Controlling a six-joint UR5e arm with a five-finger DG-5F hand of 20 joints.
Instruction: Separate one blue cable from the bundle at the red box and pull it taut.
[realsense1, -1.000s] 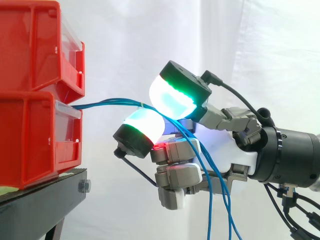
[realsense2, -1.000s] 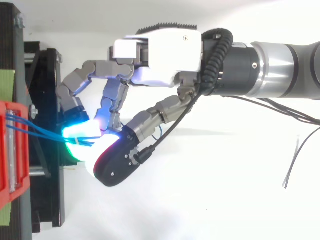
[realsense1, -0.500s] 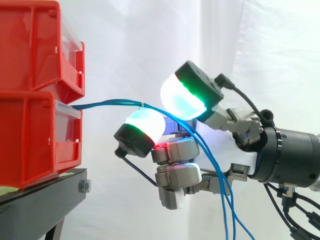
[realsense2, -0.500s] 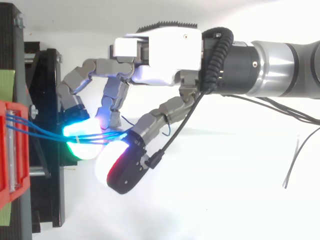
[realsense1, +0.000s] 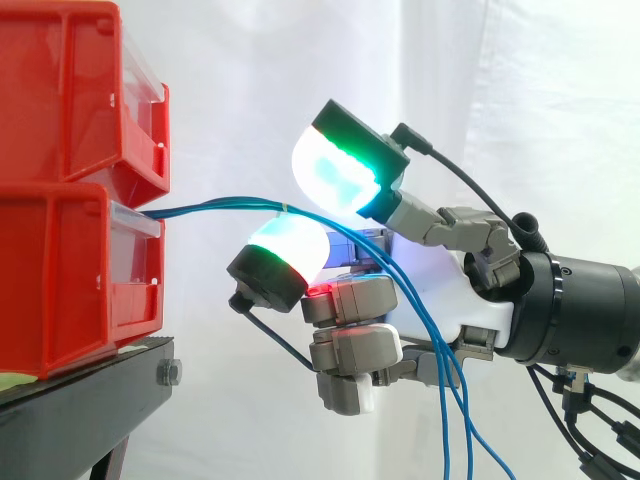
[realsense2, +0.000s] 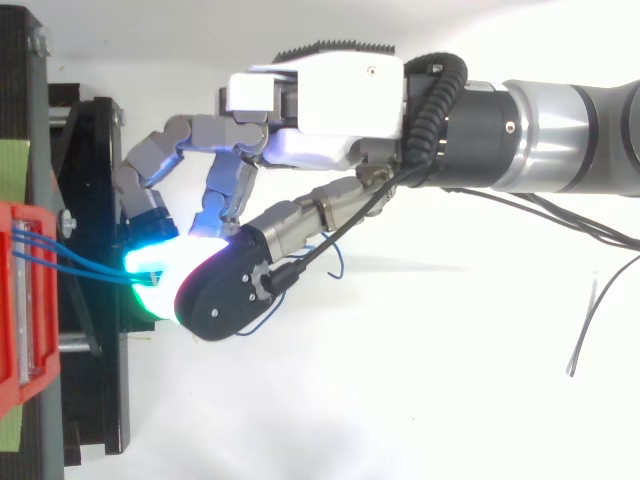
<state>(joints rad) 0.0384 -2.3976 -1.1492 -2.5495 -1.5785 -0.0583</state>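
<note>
Although plain, white curtain (realsense1: 520, 110) behind red bins (realsense1: 60, 270) on black stand (realsense1: 70, 405).

Finding: a robotics laboratory test cell, not a domestic or retail space. A plain white curtain (realsense1: 520, 100) closes off the whole background of the side view. At the left edge of that view, two red plastic storage bins (realsense1: 70, 200) are stacked on a black metal stand (realsense1: 90, 400) with an exposed bolt (realsense1: 170, 373). In the top view an industrial robot arm (realsense2: 560, 135) enters from the right edge above a bare white surface (realsense2: 420, 400). Loose thin wires (realsense2: 585, 320) lie at mid-right.
</note>
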